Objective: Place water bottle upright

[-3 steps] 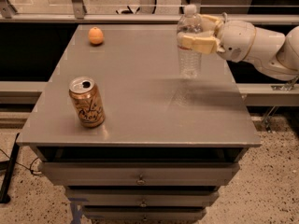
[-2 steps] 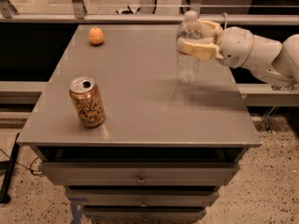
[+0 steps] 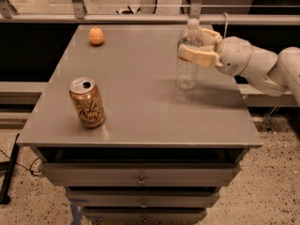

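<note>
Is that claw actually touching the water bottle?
Touching. The camera view shows the gripper closed around the water bottle, one finger pressed across its front.

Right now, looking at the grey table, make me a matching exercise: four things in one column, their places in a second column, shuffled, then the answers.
Things
1. clear ribbed plastic water bottle
2. orange-tan drink can
3. small round orange fruit
4. cream two-finger tool

Places
A. near the far left corner of the grey table
B. closed around the bottle's upper half, reaching in from the right
C. upright near the right edge
D. upright at the front left

Pairs: 1-C, 2-D, 3-A, 4-B
</note>
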`<state>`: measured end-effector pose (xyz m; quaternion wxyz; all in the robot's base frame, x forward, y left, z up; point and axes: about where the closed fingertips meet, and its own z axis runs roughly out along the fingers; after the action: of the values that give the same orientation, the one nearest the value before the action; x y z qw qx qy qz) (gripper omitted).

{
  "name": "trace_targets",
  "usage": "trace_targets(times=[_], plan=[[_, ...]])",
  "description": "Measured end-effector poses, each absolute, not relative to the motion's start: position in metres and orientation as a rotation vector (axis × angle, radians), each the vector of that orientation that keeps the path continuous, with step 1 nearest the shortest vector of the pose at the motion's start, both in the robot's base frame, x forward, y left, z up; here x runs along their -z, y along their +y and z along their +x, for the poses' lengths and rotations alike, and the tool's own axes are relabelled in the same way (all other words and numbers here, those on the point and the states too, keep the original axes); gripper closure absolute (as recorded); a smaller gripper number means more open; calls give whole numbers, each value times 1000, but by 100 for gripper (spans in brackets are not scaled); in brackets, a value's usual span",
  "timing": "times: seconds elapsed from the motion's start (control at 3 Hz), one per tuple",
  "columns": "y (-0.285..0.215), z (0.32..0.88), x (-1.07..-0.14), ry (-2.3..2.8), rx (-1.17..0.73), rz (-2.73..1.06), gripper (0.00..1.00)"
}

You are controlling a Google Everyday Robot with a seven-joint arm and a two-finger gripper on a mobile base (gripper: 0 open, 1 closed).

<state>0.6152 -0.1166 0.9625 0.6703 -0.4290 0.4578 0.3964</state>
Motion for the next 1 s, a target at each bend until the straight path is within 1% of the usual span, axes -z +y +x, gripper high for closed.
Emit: trace_targets(times=[0.33, 0.67, 1.0], plan=[[-117, 617, -958, 1040, -910, -951, 100], [-119, 618, -954, 1056, -921, -944, 82], [-120, 619, -950, 1072, -931, -936, 59]])
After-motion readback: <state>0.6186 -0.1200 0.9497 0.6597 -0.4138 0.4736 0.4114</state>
